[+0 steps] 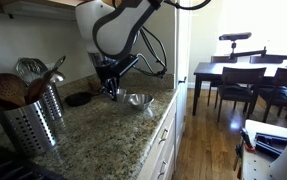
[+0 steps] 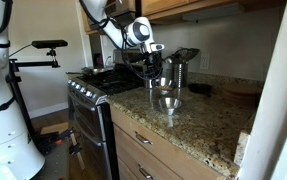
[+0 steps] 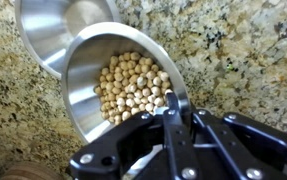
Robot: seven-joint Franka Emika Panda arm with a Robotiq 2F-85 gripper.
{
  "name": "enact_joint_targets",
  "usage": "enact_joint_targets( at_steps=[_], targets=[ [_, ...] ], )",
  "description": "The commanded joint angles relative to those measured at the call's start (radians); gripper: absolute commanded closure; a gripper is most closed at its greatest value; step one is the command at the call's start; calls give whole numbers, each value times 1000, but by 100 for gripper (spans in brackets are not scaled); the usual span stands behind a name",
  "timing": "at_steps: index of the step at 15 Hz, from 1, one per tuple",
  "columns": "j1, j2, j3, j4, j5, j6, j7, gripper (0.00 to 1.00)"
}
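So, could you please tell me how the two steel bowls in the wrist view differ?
The near bowl holds chickpeas, while the far bowl is empty. The shut jaws pinch the near bowl's rim, while the far bowl is not touched by them. Both are round, shiny steel, and both show over the speckled granite counter.

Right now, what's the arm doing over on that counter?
The claw is shut on the rim of a small round steel bowl that holds pale chickpeas. In the wrist view that bowl looks tipped toward a second shiny steel bowl right beside it, above the speckled granite countertop. The chickpeas all sit in the held bowl, and no chickpeas show in the visible part of the second one.
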Motion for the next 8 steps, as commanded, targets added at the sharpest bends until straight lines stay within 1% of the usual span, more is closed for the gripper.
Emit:
enact_joint_targets(
  at_steps=[1, 4, 8],
  targets=[
    [-14, -70, -1, -84, 47, 77, -48, 93],
    [-17, -90, 1, -125, 83, 128, -61, 93],
    [-14, -139, -2, -186, 99, 152, -58, 93]
  ],
)
